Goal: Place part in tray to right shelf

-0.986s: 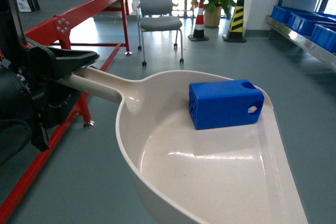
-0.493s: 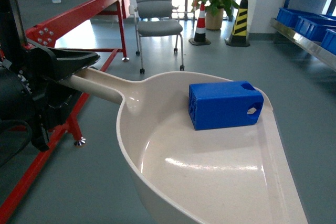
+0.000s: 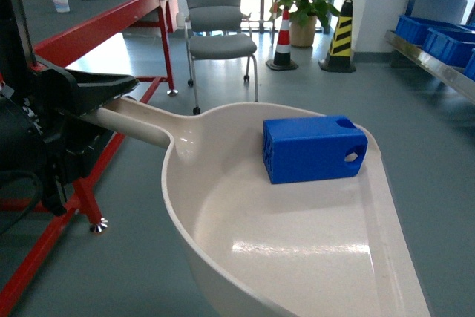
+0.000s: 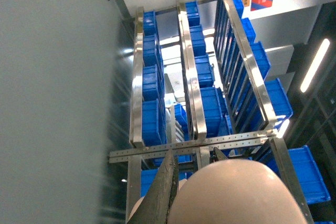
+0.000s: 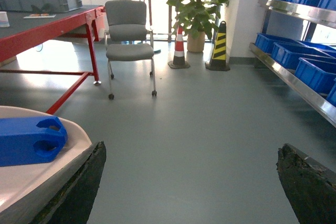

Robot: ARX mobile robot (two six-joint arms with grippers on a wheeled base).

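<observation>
— So where does the small bright-blue plastic block (image 3: 315, 148) sit?

— Loose in the far part of the glossy cream plastic scoop tray (image 3: 223, 213), near its raised rim, lying on its side. Nothing pins it.

— And the grip?

— The left gripper (image 3: 89, 102) is clamped on the scoop's long straight handle (image 3: 137, 122). The right gripper (image 5: 191, 182) has its fingers spread wide, holding nothing, beside the tray's edge.

— How will it handle?

— The block looks light, rigid and smooth, and the tray is slick, so I'd judge it slides at any tilt. Keep hold at the handle and keep the scoop level toward the stainless-steel shelf with blue crates (image 3: 434, 53) at right.
</observation>
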